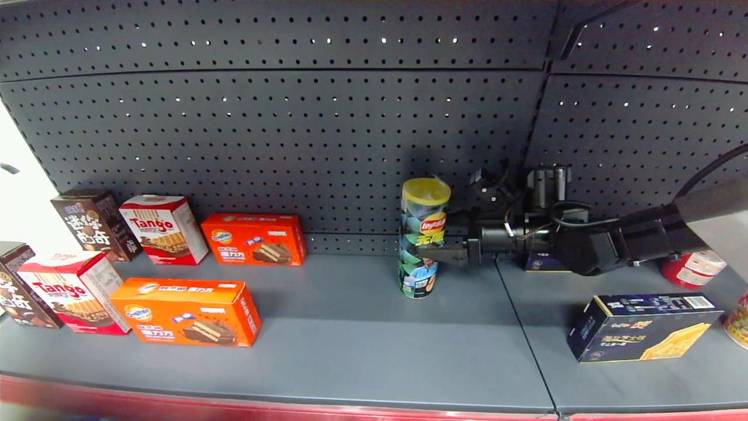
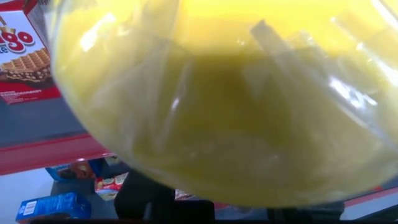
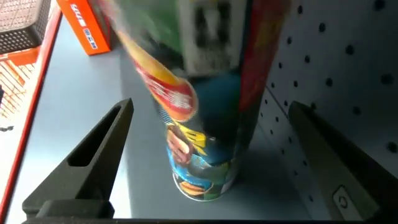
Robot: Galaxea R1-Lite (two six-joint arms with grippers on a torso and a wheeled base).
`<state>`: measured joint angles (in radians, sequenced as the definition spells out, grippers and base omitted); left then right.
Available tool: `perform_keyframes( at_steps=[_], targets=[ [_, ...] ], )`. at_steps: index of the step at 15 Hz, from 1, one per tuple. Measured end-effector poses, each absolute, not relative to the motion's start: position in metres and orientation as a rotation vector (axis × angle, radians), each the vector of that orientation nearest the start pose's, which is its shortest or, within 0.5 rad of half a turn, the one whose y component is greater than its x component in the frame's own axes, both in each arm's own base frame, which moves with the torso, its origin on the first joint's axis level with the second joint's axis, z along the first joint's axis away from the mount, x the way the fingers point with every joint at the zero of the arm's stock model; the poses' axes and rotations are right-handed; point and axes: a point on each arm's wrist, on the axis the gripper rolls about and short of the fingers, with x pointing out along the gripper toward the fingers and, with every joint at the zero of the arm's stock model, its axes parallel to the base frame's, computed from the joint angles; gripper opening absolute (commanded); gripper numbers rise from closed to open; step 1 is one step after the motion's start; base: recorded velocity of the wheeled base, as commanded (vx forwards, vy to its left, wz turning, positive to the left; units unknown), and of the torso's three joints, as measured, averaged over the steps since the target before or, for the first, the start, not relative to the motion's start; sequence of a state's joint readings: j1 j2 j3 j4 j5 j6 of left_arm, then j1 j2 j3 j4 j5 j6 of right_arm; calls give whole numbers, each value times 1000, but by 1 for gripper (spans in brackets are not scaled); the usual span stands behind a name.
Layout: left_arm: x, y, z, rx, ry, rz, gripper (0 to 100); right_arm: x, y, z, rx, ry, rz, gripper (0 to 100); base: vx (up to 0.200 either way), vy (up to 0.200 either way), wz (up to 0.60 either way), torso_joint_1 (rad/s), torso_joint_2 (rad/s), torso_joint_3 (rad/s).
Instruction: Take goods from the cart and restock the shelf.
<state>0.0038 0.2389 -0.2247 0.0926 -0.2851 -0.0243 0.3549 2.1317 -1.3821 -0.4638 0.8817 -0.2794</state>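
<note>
can (image 3: 202,146) standing on grey shelf (image 3: 81,112), close to pegboard (image 3: 348,56) | gripper (image 3: 211,109) spread wide, a finger (image 3: 93,155) either side of can, neither touching | orange box (image 3: 87,28) farther along shelf | mesh basket (image 3: 18,25) past shelf edge

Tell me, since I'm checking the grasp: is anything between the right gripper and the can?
Nothing visible. The open right gripper straddles the upright can on the shelf, with bare gaps on both sides.

In even light the can (image 1: 425,237) casts a faint shadow on the bowed-looking pegboard (image 1: 263,146).
</note>
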Motion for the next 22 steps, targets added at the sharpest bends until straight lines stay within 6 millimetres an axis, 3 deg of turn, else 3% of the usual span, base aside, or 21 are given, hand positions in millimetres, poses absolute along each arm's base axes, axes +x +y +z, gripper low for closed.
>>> perform_keyframes(
  at_steps=[7, 16, 17, 22],
  targets=[
    [-19, -6, 129, -42, 124, -277, 0, 404, 177, 142, -154, 152, 1276, 100, 0, 0, 0, 0, 0, 0],
    [-20, -6, 129, -40, 116, -274, 0, 407, 182, 129, -149, 182, 1280, 100, 0, 0, 0, 0, 0, 0],
    [-20, -6, 129, -40, 115, -273, 0, 407, 183, 127, -150, 185, 1281, 0, 0, 0, 0, 0, 0, 0],
    [-20, -6, 128, -40, 118, -273, 0, 407, 184, 125, -155, 188, 1261, 0, 0, 0, 0, 0, 0, 0]
  ],
)
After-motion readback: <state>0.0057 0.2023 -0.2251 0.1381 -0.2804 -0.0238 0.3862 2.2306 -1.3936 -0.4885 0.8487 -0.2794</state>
